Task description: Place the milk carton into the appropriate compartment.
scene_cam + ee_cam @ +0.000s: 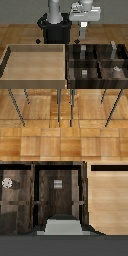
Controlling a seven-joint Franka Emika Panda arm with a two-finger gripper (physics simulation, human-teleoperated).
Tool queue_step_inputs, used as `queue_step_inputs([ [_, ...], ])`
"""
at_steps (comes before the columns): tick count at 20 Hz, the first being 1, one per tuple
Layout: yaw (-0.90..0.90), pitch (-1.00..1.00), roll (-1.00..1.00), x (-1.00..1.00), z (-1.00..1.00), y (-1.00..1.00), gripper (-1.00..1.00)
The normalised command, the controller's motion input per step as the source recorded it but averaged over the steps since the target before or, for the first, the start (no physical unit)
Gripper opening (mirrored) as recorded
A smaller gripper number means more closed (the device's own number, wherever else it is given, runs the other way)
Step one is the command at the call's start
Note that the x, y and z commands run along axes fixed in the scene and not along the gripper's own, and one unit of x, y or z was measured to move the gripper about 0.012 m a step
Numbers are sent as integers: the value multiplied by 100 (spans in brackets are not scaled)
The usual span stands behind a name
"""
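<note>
My hand (83, 31) hangs above the back row of the dark divided bin (70, 64), on the exterior view's right half of the scene. In the exterior view I see a pale piece at the lower end of my hand, but I cannot tell if it is the milk carton or only my fingers.

In the wrist view a light grey-white block (61, 227) fills the low middle of the picture, very close to the camera, directly over a dark-brown compartment (57, 198). It could be the milk carton or my own gripper fingers, and I cannot tell if my hand is closed on the carton or open.

Inside the next compartment, beyond the divider, a small grey block (58, 183) lies in the front row. In the neighbour cell there is a small round white thing (7, 182).

The large light-tan tray (35, 62) stands just beside the divided bin, touching it along one side, on the exterior view's left. Both stand on thin metal legs above the wooden floor (35, 110).
</note>
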Motion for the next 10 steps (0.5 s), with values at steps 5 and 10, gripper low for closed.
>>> queue_step_inputs([
  [5, 0, 0, 0, -80, -20, 0, -100],
  [10, 0, 0, 0, 0, -80, 0, -100],
])
